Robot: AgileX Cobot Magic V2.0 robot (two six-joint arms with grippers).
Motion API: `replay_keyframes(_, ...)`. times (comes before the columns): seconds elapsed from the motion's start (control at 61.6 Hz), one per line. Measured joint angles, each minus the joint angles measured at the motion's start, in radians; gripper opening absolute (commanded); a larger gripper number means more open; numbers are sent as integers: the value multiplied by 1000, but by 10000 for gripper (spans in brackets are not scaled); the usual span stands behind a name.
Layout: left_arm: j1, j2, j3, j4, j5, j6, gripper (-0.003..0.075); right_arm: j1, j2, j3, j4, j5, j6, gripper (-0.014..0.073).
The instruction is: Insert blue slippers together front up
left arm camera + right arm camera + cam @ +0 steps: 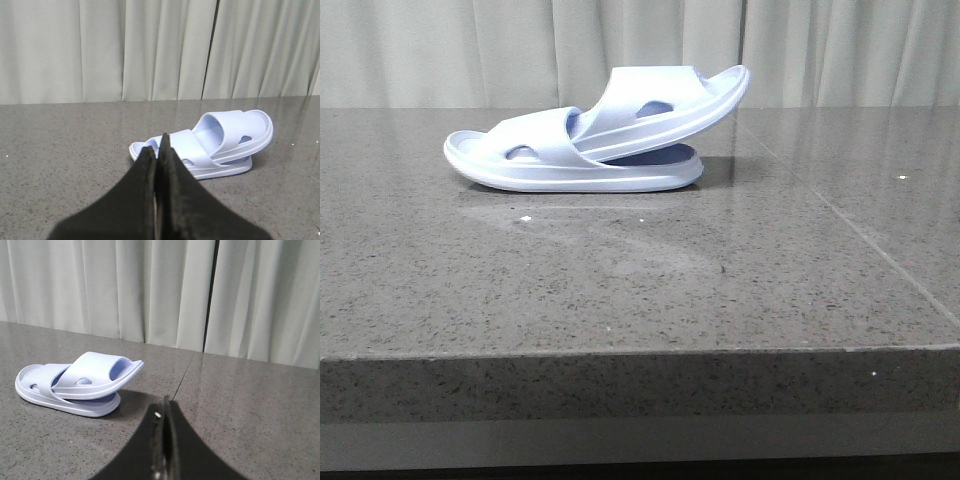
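Two pale blue slippers sit nested on the grey stone table. The lower slipper (520, 165) lies flat. The upper slipper (665, 105) is pushed under the lower one's strap and tilts up to the right. The pair also shows in the left wrist view (215, 145) and in the right wrist view (75, 382). My left gripper (159, 145) is shut and empty, short of the slippers. My right gripper (166, 405) is shut and empty, off to the pair's right. Neither gripper shows in the front view.
The grey stone table (620, 290) has a front edge near the camera and a seam (860, 240) running diagonally on its right side. A pale curtain (470, 50) hangs behind the table.
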Motion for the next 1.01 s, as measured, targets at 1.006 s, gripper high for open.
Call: replay_keyframes(1.006, 112, -215, 328, 965, -69, -858, -20, 0, 0, 0, 0, 0, 0, -108)
